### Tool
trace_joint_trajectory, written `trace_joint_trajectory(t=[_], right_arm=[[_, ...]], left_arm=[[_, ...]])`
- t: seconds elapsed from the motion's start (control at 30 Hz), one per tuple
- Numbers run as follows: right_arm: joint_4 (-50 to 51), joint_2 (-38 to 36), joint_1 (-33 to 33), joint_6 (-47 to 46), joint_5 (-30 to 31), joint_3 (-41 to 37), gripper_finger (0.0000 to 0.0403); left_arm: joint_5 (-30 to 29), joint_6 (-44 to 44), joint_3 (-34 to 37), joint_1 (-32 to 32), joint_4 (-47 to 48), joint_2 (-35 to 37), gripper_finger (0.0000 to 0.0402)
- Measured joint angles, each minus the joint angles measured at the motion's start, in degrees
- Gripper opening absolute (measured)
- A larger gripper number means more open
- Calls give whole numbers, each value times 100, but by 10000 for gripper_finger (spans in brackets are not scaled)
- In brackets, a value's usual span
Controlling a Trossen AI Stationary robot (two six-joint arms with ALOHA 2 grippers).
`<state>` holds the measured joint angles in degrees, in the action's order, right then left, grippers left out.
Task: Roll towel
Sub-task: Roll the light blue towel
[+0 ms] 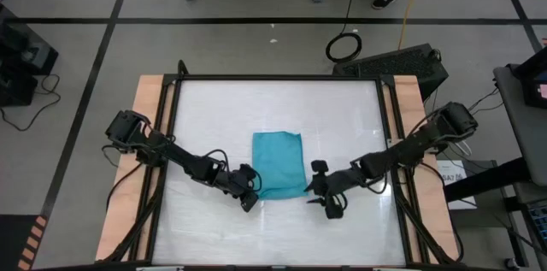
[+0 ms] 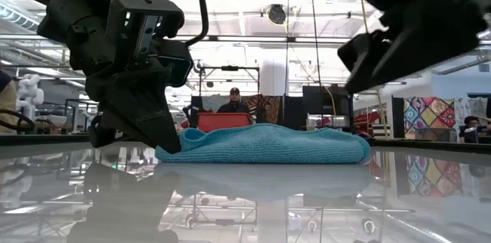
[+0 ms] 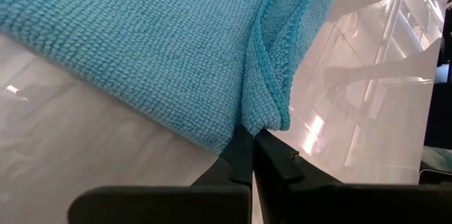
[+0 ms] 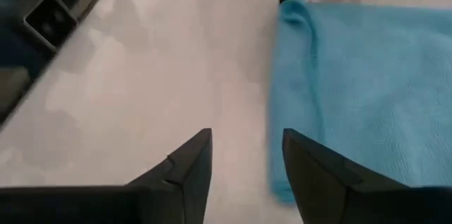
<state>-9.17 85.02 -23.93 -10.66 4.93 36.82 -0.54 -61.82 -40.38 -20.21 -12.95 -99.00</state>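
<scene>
Seen from above, the teal towel point(image 1: 278, 164) is laid flat near the middle of the white table point(image 1: 342, 117), folded into a rough rectangle. It is flanked by both arms: the left gripper point(image 1: 249, 196) is set at the towel's near left corner, and the right gripper point(image 1: 322, 191) is held just beside its near right corner.

At table height, the towel point(image 2: 268, 144) is shown as a low, soft mound on the glossy surface. The left gripper point(image 2: 167, 148) is pressed down to the table at the cloth's edge, while the right gripper point(image 2: 360, 63) is held above the opposite end, clear of the cloth. A person is seen seated far back in the room.

From the left wrist, a doubled corner of the towel point(image 3: 169, 47) is pinched between the narrowly closed fingers point(image 3: 279, 164).

From the right wrist, the fingers point(image 4: 191, 160) are partly open over bare table, with the towel point(image 4: 367, 83) lying just beside one of them.
</scene>
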Motion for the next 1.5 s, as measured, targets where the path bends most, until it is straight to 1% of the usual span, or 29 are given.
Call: trace_joint_trajectory(t=[0.1,0.2,0.47,0.7,0.9,1.13,1.27,1.4,1.5], right_arm=[[61,95,-33,192,232,0,155],[-12,163,50,368,309,2,155],[-95,285,178,671,246,2,175],[-95,319,255,790,219,2,170],[-352,573,250,860,-55,4,162],[-671,976,288,845,-29,4,161],[-974,1083,363,843,-3,4,161],[-973,1085,426,857,213,4,161],[-861,1106,490,857,168,4,161]], left_arm=[[2,2,0,0,0,0,4],[1,15,0,2,0,0,4],[24,38,0,45,1,1,4],[46,66,0,132,0,2,4],[67,114,0,177,-2,2,4],[98,118,0,177,2,2,5],[118,117,0,177,14,2,5],[144,111,0,177,22,2,5],[146,107,0,177,24,2,5]])
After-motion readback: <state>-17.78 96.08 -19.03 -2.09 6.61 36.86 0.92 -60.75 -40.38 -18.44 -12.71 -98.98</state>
